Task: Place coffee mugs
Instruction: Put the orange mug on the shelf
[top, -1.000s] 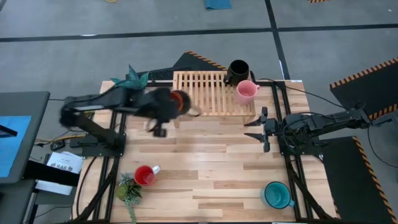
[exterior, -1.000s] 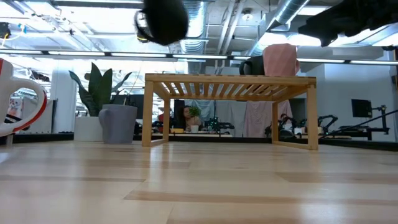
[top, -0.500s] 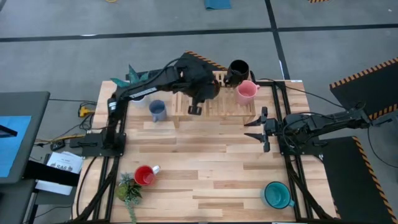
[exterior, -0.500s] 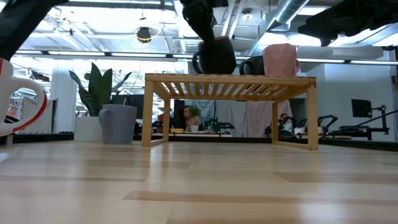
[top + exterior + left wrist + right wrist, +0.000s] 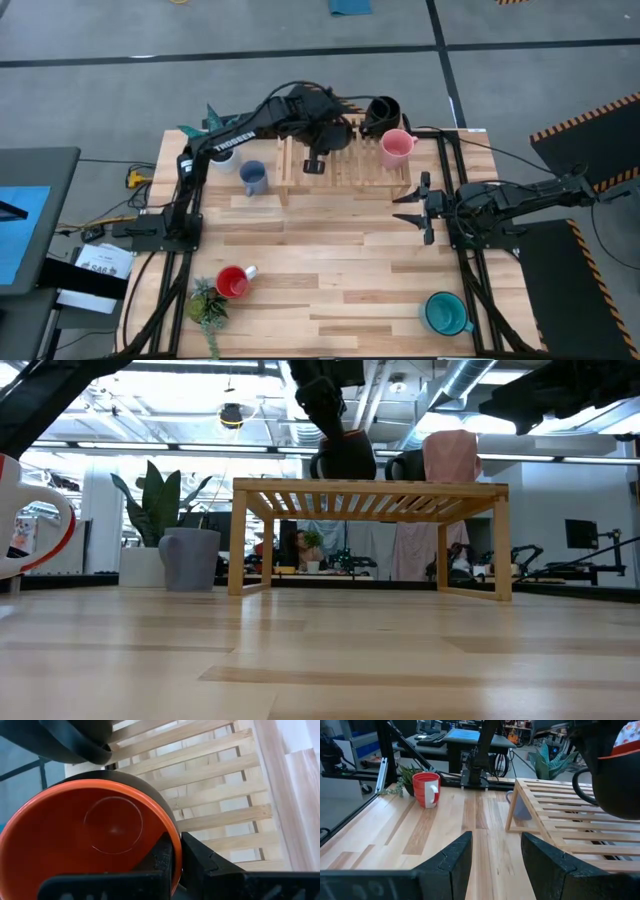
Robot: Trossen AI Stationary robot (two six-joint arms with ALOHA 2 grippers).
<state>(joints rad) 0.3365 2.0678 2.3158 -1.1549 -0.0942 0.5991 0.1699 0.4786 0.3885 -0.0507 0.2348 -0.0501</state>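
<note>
My left gripper (image 5: 176, 856) is over the wooden slatted rack (image 5: 345, 165) at the far middle of the table, shut on a mug that is dark outside and orange inside (image 5: 100, 835). The low view shows this mug (image 5: 345, 458) right at the rack's top; whether it rests there I cannot tell. A black mug (image 5: 383, 110) and a pink mug (image 5: 397, 147) stand on the rack's right end. On the table stand a pale blue mug (image 5: 253, 178), a red mug (image 5: 233, 282) and a teal mug (image 5: 443, 313). My right gripper (image 5: 413, 205) waits open at the right. My left gripper pinches the orange mug's rim wall (image 5: 175, 837), with one finger (image 5: 161, 857) inside the mug and the other (image 5: 200, 862) outside. The fingers slant down from above. The mug stays roughly upright with its mouth up, low over the rack's slats.
A teal-leaved plant (image 5: 215, 125) stands at the far left beside the rack. A small green plant (image 5: 207, 305) stands next to the red mug at the near left. Bare wood lies between the rack and the near edge.
My left gripper has carried the orange mug from left of the rack toward the table's right and down, ending over the rack's middle. It has stayed shut on the mug. As the arm moved off, the pale blue mug came into view.
</note>
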